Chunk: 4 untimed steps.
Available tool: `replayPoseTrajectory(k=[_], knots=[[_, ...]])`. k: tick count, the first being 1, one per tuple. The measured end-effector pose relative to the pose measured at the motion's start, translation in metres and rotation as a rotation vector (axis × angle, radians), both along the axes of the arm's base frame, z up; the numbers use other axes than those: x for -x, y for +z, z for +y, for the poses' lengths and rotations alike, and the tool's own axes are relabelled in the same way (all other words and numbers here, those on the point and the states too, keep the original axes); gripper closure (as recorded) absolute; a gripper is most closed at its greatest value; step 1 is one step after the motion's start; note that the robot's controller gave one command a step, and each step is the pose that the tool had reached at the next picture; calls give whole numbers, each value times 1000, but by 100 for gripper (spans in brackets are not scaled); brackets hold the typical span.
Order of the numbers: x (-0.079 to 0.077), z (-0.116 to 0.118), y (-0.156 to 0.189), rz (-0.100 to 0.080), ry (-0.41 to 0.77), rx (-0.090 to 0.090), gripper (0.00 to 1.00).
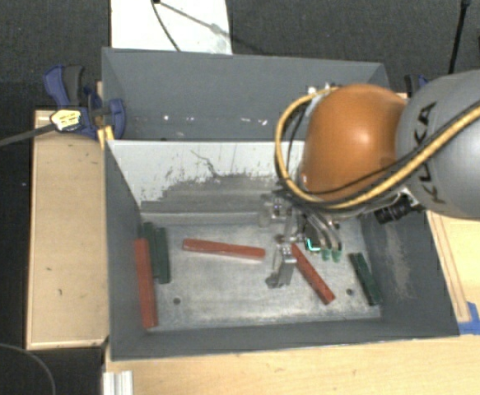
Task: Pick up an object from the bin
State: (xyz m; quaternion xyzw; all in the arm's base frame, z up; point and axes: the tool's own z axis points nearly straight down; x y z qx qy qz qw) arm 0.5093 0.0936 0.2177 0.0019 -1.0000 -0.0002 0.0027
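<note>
My gripper (281,271) hangs low over the middle of the bin floor, its metal fingers pointing down. Just left of it lies a red-brown stick (223,250), stretched left to right. A second red stick (314,276) lies slanted immediately to the right of the fingers, its upper end tucked under the gripper body. Whether a finger touches either stick I cannot tell. Small green pieces (332,255) lie beside the gripper's right side.
A dark green stick (364,277) lies near the right wall. Along the left wall rest a long red stick (145,283) and a dark green stick (158,253) side by side. The orange-covered wrist and cables hang over the bin's right half.
</note>
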Motion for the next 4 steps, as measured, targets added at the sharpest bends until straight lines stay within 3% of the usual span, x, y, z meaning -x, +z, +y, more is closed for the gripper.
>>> replayPoseTrajectory(k=[1, 2, 3, 4], knots=[[-48, 35, -116, 0, -41, 0, 0], [-38, 74, -149, -1, -59, -1, 0], [-39, 71, -147, -4, -66, 0, 100], [-68, 124, 8, -17, -25, -5, 100]])
